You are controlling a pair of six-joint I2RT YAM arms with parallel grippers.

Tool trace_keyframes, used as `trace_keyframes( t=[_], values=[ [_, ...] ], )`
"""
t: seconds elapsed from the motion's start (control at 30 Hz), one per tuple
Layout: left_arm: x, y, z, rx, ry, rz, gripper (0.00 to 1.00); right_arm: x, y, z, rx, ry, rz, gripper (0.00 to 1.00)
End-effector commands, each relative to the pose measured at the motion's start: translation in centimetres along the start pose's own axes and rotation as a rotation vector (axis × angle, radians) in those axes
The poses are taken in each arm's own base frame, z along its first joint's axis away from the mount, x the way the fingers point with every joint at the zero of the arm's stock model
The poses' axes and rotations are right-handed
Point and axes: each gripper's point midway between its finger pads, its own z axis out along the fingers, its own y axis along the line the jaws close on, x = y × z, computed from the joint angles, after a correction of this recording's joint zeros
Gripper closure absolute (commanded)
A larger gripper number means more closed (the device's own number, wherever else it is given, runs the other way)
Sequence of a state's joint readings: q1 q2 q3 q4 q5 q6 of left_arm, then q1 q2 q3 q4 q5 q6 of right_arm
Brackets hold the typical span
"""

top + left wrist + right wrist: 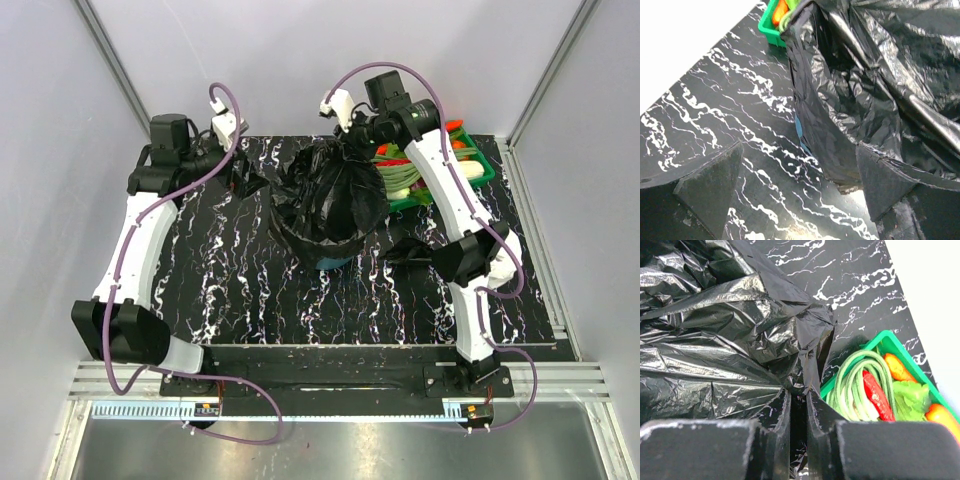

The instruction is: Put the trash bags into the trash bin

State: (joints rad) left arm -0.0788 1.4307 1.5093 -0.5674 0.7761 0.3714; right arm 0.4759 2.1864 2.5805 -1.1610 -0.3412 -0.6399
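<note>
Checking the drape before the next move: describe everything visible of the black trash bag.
The trash bag is thin, glossy black film, heavily creased, draped over the rim of the teal bin at the middle of the table, hiding almost all of it. The right claw pinches a fold at its edge beside the green tray.

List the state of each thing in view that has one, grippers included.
trash bin: upright, mostly covered by the trash bag.
trash bag: draped over the rim of the bin, wrinkled, already lining the inside.
right gripper: shut on a fold of the trash bag.
left gripper: open, holding nothing, beside the bag.
green tray: holding vegetables.
</note>
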Motion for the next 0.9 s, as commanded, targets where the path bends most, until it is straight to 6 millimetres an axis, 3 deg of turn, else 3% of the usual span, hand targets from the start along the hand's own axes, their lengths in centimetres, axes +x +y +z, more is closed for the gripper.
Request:
trace_keyframes(
  t=[0.0, 0.2, 0.4, 0.6, 0.77, 0.87],
  values=[
    [-0.2, -2.0, -1.3, 0.122, -0.012, 0.129, 0.01, 1.1, 2.8, 0.9, -0.168, 0.019, -0.185, 0.91],
    [1.6, -1.8, -1.1, 0.212, 0.023, 0.154, 0.01, 0.1, 3.3, 0.7, -0.216, -0.033, -0.271, 0.91],
    [1.4, -0.9, -1.2, 0.215, 0.007, 0.153, 0.01, -0.6, 4.1, -1.2, -0.24, -0.053, -0.326, 0.92],
    [1.4, -1.2, -1.1, 0.24, -0.009, 0.16, 0.01, -0.9, 4.6, -2.9, -0.231, -0.04, -0.363, 0.93],
    [1.6, -1.4, -1.0, 0.255, -0.017, 0.18, 0.01, -1.1, 5.1, -2.6, -0.212, -0.012, -0.403, 0.93],
    [2.0, -1.5, -0.9, 0.264, -0.013, 0.175, 0.01, -1.3, 5.1, -1.2, -0.19, 0.007, -0.416, 0.91]
  ],
)
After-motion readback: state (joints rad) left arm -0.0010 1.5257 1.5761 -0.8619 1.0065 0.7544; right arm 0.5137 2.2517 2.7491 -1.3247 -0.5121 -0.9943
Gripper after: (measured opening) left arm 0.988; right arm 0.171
